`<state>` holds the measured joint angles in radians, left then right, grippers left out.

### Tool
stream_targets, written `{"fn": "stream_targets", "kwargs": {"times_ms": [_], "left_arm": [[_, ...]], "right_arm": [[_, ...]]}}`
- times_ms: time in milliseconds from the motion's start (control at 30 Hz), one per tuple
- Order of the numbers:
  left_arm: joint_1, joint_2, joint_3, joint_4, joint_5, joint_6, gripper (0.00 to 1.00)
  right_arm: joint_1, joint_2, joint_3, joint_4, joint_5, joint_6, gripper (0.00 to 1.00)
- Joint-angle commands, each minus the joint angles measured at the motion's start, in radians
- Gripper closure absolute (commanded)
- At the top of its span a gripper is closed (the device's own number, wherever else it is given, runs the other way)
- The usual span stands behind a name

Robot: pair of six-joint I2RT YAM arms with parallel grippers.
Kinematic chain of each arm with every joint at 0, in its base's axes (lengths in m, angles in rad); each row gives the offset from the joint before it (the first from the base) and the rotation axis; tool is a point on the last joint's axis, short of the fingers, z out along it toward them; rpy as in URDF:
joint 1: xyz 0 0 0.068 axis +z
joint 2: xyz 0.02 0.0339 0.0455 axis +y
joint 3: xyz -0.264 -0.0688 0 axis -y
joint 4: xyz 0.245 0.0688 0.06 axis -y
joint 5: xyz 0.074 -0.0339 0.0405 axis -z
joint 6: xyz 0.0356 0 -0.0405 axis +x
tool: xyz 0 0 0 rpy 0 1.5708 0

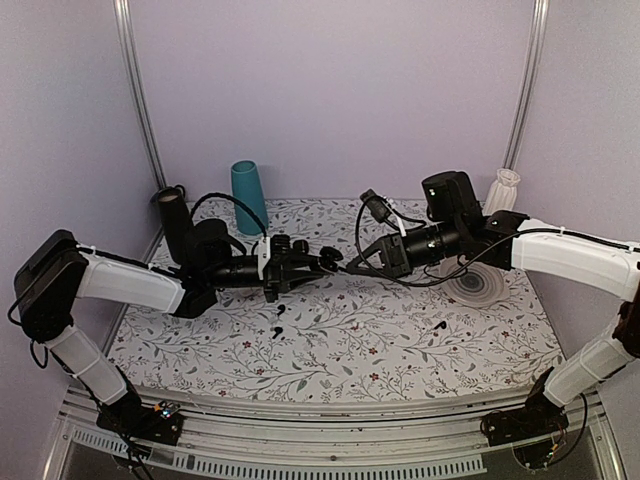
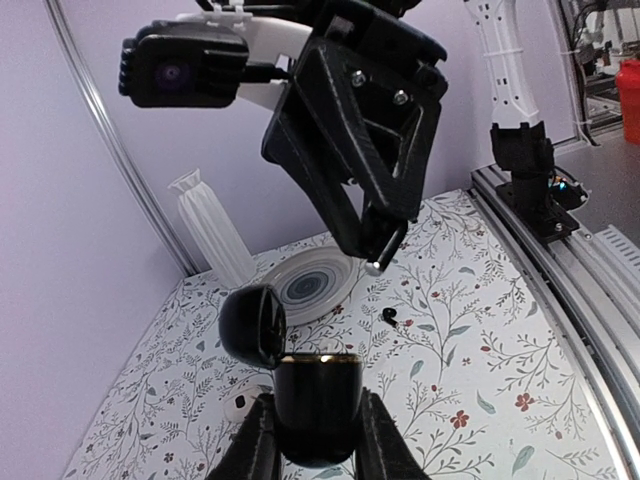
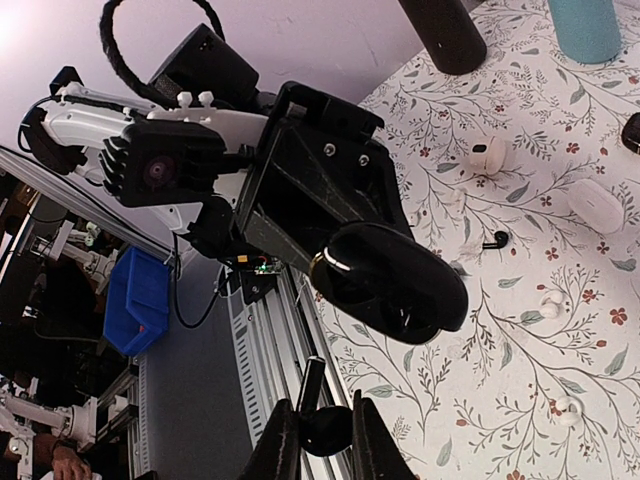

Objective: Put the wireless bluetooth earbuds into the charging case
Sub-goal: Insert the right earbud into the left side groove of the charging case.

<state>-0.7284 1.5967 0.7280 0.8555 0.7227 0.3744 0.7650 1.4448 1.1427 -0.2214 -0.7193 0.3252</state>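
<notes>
Pinching the one charging case (image 2: 318,385) — lid open, held aloft — your left gripper (image 2: 316,430) faces your right gripper (image 3: 322,415), whose jaws clamp one earbud (image 3: 325,432); several more earbuds lie on the table (image 2: 480,350).

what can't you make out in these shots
- Case sockets: left wrist view sees the rim edge-on; right wrist view shows only its glossy outside.
- Lump in the right claw, right wrist view: fingers cover most of it.
- Case in the top view: too small, lost between left claw and right claw.
- White item by the case, left wrist view: too small to name.
</notes>
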Motion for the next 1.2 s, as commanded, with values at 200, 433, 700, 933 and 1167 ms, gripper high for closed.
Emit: {"fn": "stream_targets", "kwargs": {"times_ms": [200,433,700,933,1167], "left_arm": [[-0.014,-0.018,0.0,0.022,0.021,0.012,1.0],[-0.015,-0.021,0.004,0.022,0.041,0.003,1.0],[-0.015,-0.023,0.006,0.023,0.05,-0.002,1.0],[-0.015,-0.029,-0.002,0.022,0.054,0.0,1.0],[-0.015,-0.025,0.002,0.022,0.061,-0.003,1.0]], "right_arm": [[-0.002,0.015,0.015,0.0,-0.028,0.008,0.95],[-0.003,0.034,0.032,-0.016,-0.019,0.015,0.95],[-0.003,0.058,0.048,-0.021,-0.011,0.026,0.95],[-0.002,0.064,0.056,-0.031,0.004,0.03,0.96],[-0.002,0.061,0.058,-0.045,0.029,0.028,0.96]]}}
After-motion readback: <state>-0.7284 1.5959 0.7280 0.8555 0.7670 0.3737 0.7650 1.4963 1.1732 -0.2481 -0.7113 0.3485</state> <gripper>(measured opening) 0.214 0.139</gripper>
